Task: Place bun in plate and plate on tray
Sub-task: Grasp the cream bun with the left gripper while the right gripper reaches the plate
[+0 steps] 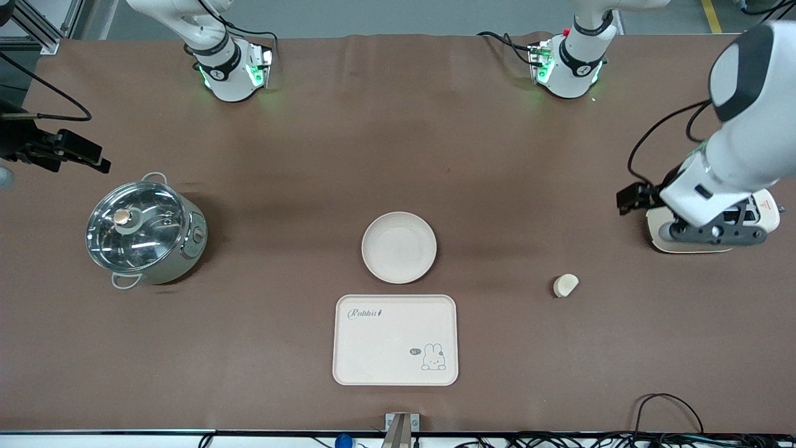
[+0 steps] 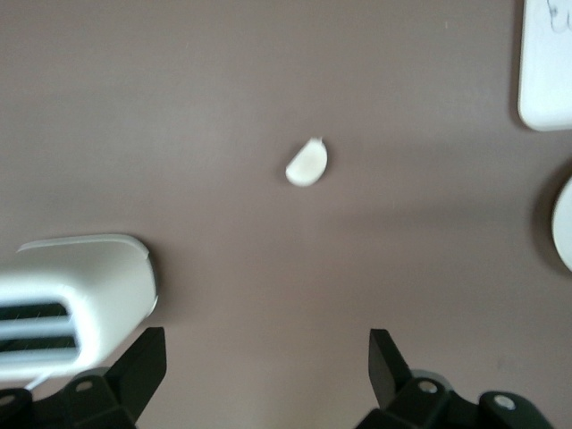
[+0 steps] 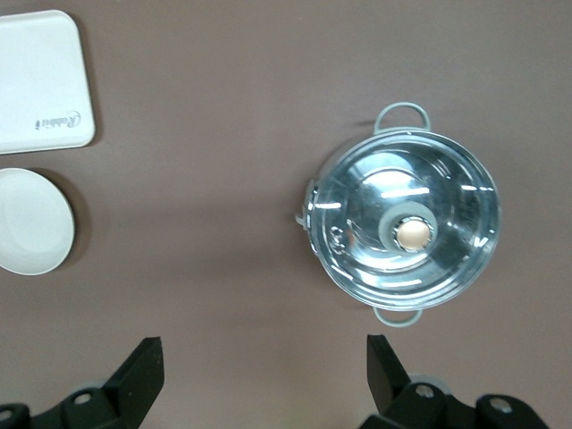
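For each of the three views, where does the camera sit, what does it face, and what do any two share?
Front: high across the table, facing both arm bases; sees plate, tray, bun, pot.
Left wrist: looks down past the open left gripper at the bun.
Right wrist: looks down past the open right gripper at the pot.
Both wrists share plate and tray.

- We see the plate (image 1: 398, 247) lying in the middle of the worktop (image 1: 398, 155), holding nothing.
- We find the tray (image 1: 395, 340) just beside the plate, nearer to the front camera, not touching it.
- The bun (image 1: 565, 285) lies on the worktop toward the left arm's end, well apart from both.
- A lidded pot (image 1: 145, 232) stands toward the right arm's end.
- A toaster (image 1: 715, 230) sits at the left arm's end, under the left claw (image 2: 266, 357).
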Controlling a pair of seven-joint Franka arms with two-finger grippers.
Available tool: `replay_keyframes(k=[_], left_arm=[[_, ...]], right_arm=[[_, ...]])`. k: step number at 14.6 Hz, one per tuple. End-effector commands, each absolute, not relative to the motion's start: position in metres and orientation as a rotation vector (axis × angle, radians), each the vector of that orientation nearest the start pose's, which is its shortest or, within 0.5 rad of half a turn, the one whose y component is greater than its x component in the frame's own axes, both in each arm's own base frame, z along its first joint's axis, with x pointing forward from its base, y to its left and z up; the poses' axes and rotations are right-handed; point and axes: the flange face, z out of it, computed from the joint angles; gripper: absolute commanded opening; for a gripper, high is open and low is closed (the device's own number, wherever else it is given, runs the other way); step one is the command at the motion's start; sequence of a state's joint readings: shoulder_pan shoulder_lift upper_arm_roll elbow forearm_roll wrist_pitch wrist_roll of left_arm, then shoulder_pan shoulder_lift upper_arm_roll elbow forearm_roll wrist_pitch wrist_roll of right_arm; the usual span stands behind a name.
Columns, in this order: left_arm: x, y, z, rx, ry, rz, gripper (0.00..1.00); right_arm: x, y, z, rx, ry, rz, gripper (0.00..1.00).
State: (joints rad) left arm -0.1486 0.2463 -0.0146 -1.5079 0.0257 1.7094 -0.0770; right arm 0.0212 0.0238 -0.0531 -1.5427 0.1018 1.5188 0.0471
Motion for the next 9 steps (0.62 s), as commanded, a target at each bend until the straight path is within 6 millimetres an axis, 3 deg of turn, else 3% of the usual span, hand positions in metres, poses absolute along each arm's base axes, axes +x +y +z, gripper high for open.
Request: replay_keyframes(k=[1, 3, 5, 7, 9], left_arm=[[0.673, -0.125, 0.417, -3.165, 0.145, 0.048, 1.00], [0.691, -0.132, 0.357, -3.177, 0.124, 0.013, 1.00], [0.697, -0.123, 0.297, -3.152, 0.163, 0.088, 1.00], [0.693, -0.121, 0.259, -3.143, 0.203, 0.155, 1.00], [0.682, -0.119, 0.231, -3.138, 0.263, 0.174, 1.00]], right_arm=[[0.570, 0.027, 0.594, -3.024, 0.174, 0.122, 1.00], [0.581, 0.060, 0.576, -3.028, 0.200, 0.131, 1.00], [0.587, 0.093, 0.562, -3.032, 0.191, 0.136, 1.00], [0.596, 0.122, 0.537, -2.993, 0.214, 0.155, 1.00], [0.599, 0.131, 0.516, -2.901, 0.274, 0.148, 1.00]])
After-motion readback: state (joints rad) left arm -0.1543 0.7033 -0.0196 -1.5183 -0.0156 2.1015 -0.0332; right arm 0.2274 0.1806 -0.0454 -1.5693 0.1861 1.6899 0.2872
